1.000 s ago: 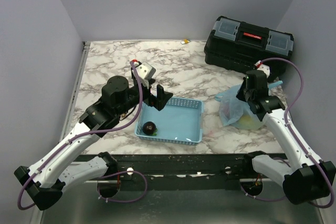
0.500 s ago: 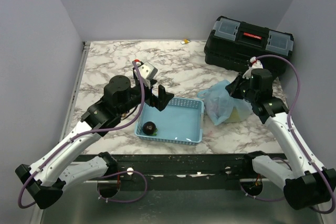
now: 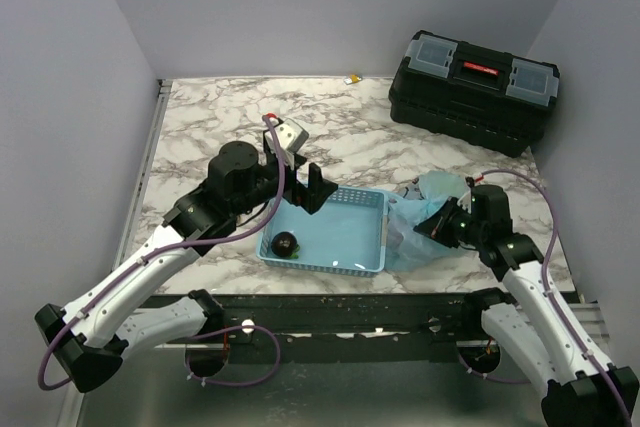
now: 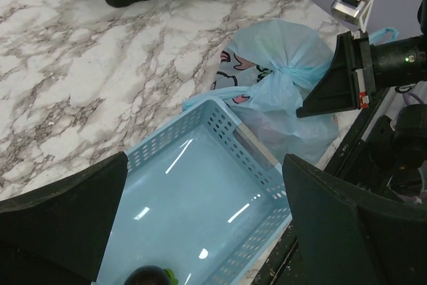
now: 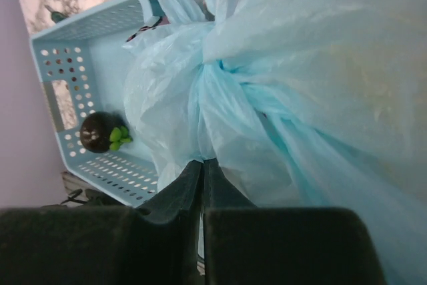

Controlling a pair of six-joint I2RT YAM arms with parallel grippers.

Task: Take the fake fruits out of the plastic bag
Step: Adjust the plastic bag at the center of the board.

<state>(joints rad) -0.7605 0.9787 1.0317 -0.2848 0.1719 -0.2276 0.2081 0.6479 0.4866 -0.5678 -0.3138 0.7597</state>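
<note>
The light-blue plastic bag [image 3: 412,219] lies knotted against the right side of the basket [image 3: 330,265]. My right gripper [image 3: 432,229] is shut on the bag's film just below the knot, as the right wrist view shows at the gripper [image 5: 203,162] and the bag [image 5: 300,65]. The left wrist view has the bag [image 4: 280,78] with its pink-and-dark print facing the basket. The fake fruits are hidden inside the bag. My left gripper [image 3: 302,183] hangs open over the basket's far left part, its fingers [image 4: 60,218] wide apart and holding nothing.
A dark plum [image 3: 286,243] with green leaves lies in the basket's near left corner. A black toolbox [image 3: 475,77] stands at the back right. A small yellow item [image 3: 352,79] lies by the back wall. The table's near edge runs close under the bag and basket.
My right gripper shut on the bag and pulled it from the right side toward the near edge, up against the basket. The left arm shifted slightly right, still open.
</note>
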